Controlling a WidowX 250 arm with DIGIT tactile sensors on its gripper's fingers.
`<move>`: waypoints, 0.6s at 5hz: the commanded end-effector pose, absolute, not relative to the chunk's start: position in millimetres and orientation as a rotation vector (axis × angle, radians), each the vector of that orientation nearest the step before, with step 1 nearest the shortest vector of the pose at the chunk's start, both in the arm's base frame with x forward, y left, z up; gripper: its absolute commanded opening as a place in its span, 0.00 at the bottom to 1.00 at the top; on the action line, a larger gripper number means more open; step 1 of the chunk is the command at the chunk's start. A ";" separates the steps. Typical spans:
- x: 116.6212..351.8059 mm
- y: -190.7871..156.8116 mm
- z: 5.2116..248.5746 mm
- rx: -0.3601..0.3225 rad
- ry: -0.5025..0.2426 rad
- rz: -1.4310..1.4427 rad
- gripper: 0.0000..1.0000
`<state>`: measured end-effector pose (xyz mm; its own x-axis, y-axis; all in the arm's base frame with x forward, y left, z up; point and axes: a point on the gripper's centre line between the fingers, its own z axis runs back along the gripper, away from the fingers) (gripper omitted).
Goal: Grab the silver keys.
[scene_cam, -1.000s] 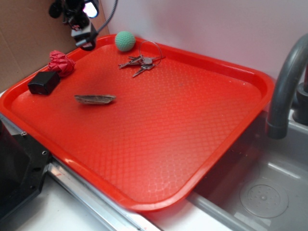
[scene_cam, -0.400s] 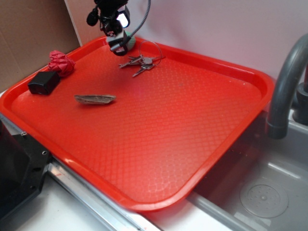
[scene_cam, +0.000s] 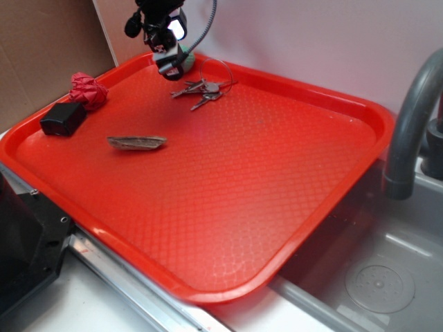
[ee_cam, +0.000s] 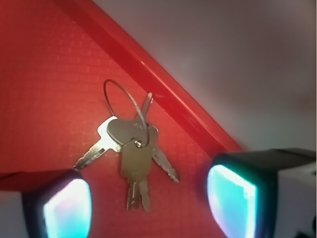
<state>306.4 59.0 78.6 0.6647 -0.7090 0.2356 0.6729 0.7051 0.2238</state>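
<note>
The silver keys [scene_cam: 202, 90] lie fanned out on a thin wire ring near the far rim of the red tray [scene_cam: 242, 180]. My gripper [scene_cam: 170, 65] hangs just left of them, above the tray's far edge. In the wrist view the keys [ee_cam: 132, 154] lie on the tray floor [ee_cam: 44, 74], ahead of and between the two glowing fingertips [ee_cam: 232, 199]. The gripper [ee_cam: 148, 206] is open with nothing between its fingers, and it is not touching the keys.
A green ball [scene_cam: 187, 61] is mostly hidden behind the gripper. On the tray's left lie a crumpled red thing [scene_cam: 88, 88], a black box [scene_cam: 64, 119] and a flat grey-brown folded strip [scene_cam: 136, 142]. A grey faucet [scene_cam: 408, 117] and sink [scene_cam: 377, 277] are on the right.
Over the last second the gripper moved right along the tray's far edge, from the far-left corner to beside the keys, covering the green ball. It has held still in the last 0.4 s.
</note>
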 end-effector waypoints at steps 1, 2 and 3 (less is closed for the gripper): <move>339.3 29.7 69.3 -0.064 -0.272 -0.861 1.00; 342.2 22.2 68.4 -0.045 -0.278 -0.874 1.00; 343.4 14.9 67.4 -0.014 -0.295 -0.910 1.00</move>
<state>332.1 31.2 48.0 0.6097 -0.7566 0.2362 0.7702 0.6359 0.0491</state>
